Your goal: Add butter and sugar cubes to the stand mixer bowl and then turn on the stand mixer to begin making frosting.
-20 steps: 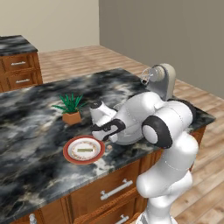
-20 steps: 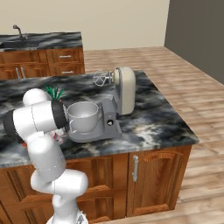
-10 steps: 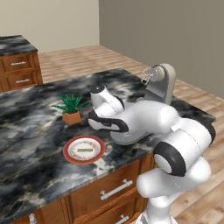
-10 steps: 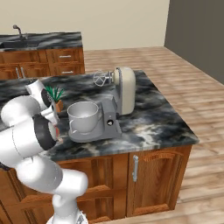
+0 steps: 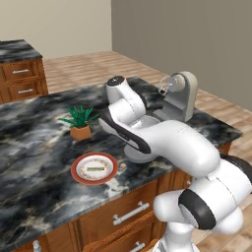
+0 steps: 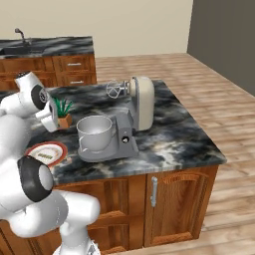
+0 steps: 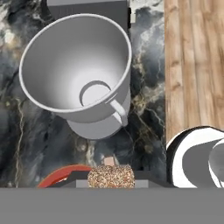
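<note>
Hand (image 7: 110, 176) pinched on speckled tan cube beside stand mixer bowl (image 7: 76, 65); butter (image 5: 95, 168) w/ plate (image 5: 78, 173) in left base view.

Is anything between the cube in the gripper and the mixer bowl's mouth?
Nothing visible. In the hand view the stand mixer bowl lies open and empty ahead of the sugar cube in the gripper; the whisk is raised clear of its rim.

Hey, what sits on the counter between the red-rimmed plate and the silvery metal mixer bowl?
A small pinkish-tan object: in the hand view, it sits on the black marble counter between the red-rimmed plate and the silvery metal mixer bowl.
</note>
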